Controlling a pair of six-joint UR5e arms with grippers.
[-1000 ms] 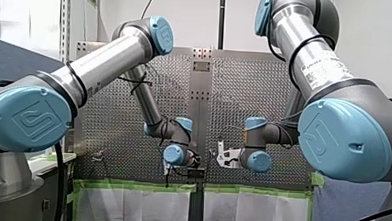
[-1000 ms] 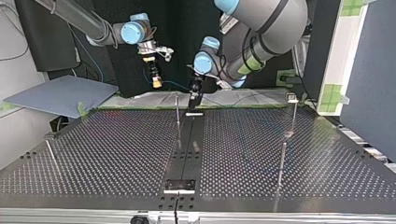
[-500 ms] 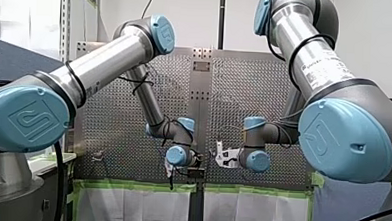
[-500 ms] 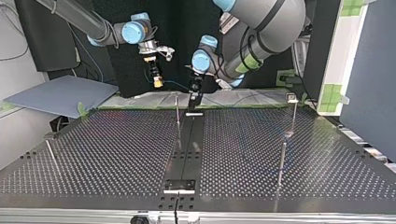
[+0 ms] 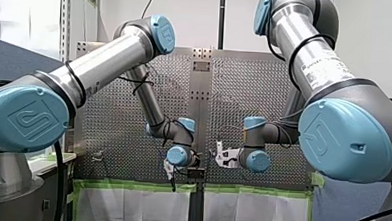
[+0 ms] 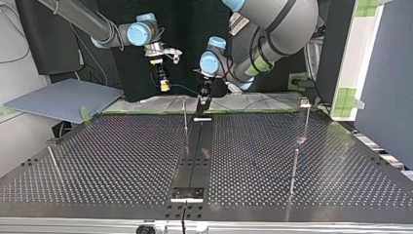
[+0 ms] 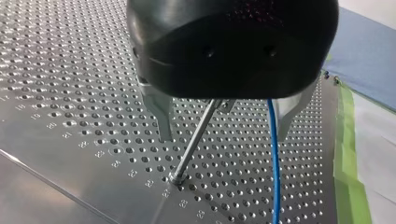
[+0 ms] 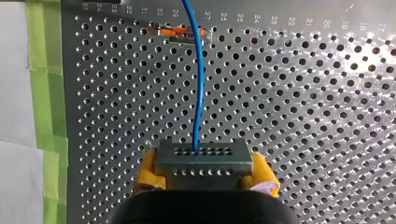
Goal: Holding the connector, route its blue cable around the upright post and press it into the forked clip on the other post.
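Drift of my left tool [image 7: 224, 120] toward the front view's right over the last second leaves its wide-open fingers astride the upright post [image 7: 194, 140], with the blue cable [image 7: 272, 154] between them. My right tool [image 8: 205, 171] stays clamped on the connector [image 8: 201, 161] above the tabletop [image 8: 303, 93]. Routing, I judge, has barely begun.

Post [image 7: 194, 140] btwn fingers [image 7: 161, 112] of my left gripper [image 7: 223, 137], cable [image 7: 273, 163] beside it; connector [image 8: 203, 161] btwn pads [image 8: 145, 170] of my right gripper [image 8: 205, 173], cable leading ahead.
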